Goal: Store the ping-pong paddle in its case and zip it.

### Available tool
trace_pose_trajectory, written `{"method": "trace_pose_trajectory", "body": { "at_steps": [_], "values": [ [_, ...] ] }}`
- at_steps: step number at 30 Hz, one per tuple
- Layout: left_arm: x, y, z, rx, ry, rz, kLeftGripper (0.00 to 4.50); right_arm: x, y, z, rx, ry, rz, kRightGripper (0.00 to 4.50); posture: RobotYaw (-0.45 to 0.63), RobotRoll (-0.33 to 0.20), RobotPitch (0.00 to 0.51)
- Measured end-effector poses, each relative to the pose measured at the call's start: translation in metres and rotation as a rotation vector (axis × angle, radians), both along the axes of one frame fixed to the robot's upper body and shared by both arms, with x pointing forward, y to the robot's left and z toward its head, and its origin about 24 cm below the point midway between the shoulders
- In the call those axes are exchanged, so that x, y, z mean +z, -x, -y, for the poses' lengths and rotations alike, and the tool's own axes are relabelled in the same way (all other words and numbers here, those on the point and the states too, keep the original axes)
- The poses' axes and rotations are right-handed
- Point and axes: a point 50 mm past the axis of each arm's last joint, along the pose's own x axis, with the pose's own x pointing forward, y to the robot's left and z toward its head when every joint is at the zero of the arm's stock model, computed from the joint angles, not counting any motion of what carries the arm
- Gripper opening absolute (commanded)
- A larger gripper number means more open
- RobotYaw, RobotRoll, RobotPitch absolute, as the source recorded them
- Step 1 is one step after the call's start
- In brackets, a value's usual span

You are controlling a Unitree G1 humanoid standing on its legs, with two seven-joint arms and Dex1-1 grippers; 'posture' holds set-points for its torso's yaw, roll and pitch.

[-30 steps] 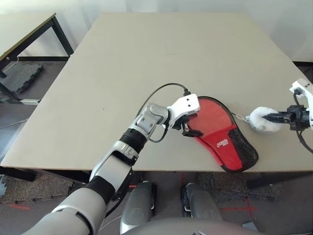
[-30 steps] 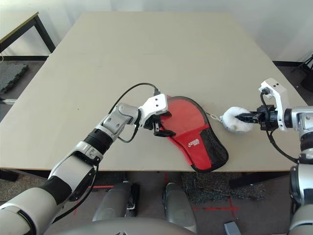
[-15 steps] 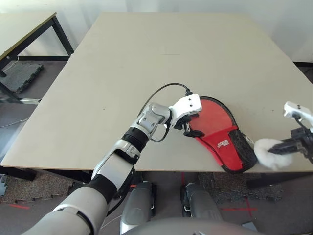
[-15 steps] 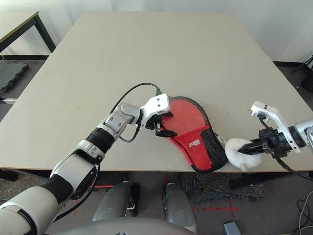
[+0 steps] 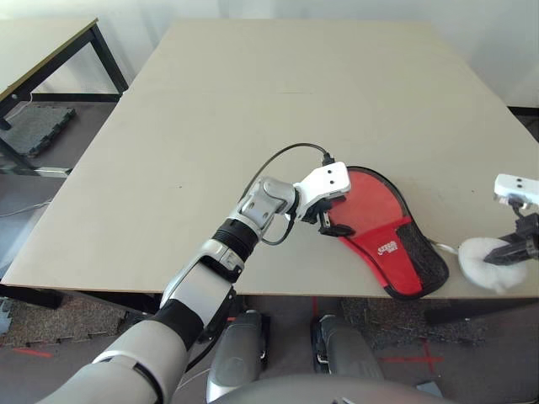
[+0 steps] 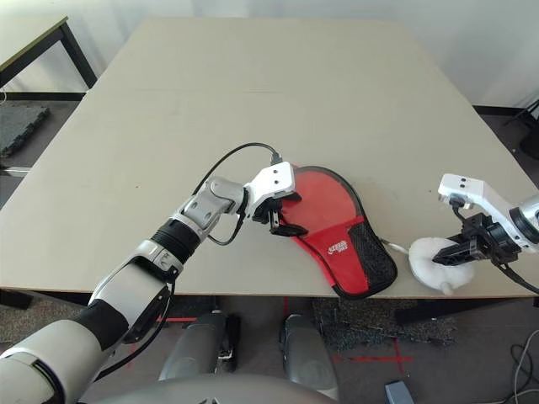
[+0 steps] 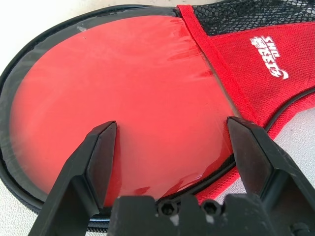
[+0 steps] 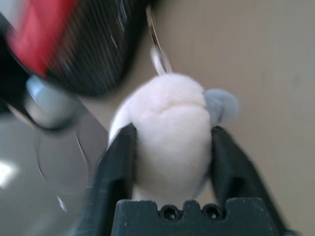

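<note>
The case (image 5: 379,219) lies flat near the table's front right, red with a black zipper rim, a mesh patch and a white logo. My left gripper (image 5: 330,225) stands open over its round end, with its fingertips (image 7: 106,142) down on the glossy red surface (image 7: 138,88). A thin cord (image 6: 394,247) runs from the case's narrow end to a white wad (image 6: 429,268) at the table's front edge. My right gripper (image 6: 446,257) is open, its fingers spread on either side of the wad (image 8: 167,128). The ping-pong paddle is hidden.
The beige table (image 5: 253,101) stretches wide and bare to the left and back. A second table (image 5: 42,50) with black legs stands at the far left, with a dark mat (image 5: 38,126) on the floor beside it. The wad sits right at the table's front edge.
My right gripper has carried the white wad from beside the case toward the table's front edge, past the case's narrow end, and its fingers have spread. The left gripper has stayed on the case.
</note>
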Motion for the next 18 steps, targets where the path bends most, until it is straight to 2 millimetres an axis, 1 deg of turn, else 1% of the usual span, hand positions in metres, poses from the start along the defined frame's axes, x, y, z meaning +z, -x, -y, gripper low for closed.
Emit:
{"method": "trace_pose_trajectory", "body": {
  "at_steps": [2,3,4,5,7,9,11,13,15,18],
  "values": [
    [0.001,0.000,-0.005,0.015,0.010,-0.005,4.50,0.018,-0.008,-0.011,-0.056,-0.194,0.061,4.22,0.00,0.000,0.106],
    [0.001,0.001,-0.006,0.020,0.019,-0.013,4.50,0.027,-0.011,-0.015,-0.079,-0.286,0.088,4.47,0.00,0.000,0.105],
    [0.003,0.002,-0.009,0.033,0.038,-0.042,4.50,0.037,-0.016,-0.020,-0.090,-0.389,0.131,4.47,0.00,0.000,0.105],
    [0.005,0.003,-0.012,0.046,0.059,-0.069,4.50,0.046,-0.018,-0.022,-0.096,-0.456,0.166,4.47,0.00,0.000,0.103],
    [0.014,0.005,-0.019,0.069,0.136,-0.122,4.50,0.056,-0.022,-0.023,-0.127,-0.543,0.227,4.47,0.00,0.000,0.102],
    [0.031,0.004,-0.029,0.096,0.207,-0.120,4.50,0.054,-0.026,-0.019,-0.178,-0.533,0.281,4.47,0.00,0.000,0.102],
    [0.046,0.001,-0.044,0.162,0.278,-0.081,4.50,0.043,-0.036,-0.014,-0.265,-0.468,0.383,4.47,0.00,0.000,0.100],
    [0.052,-0.002,-0.056,0.247,0.326,-0.031,4.50,0.033,-0.045,-0.009,-0.352,-0.406,0.473,4.47,0.01,0.000,0.098],
    [0.053,-0.006,-0.072,0.395,0.398,0.033,4.50,0.025,-0.055,-0.005,-0.430,-0.329,0.591,4.47,0.01,0.000,0.095],
    [0.051,-0.014,-0.104,0.710,0.496,0.168,4.50,0.012,-0.068,-0.002,-0.563,-0.225,0.781,4.47,0.03,0.000,0.089]
  ]
}}
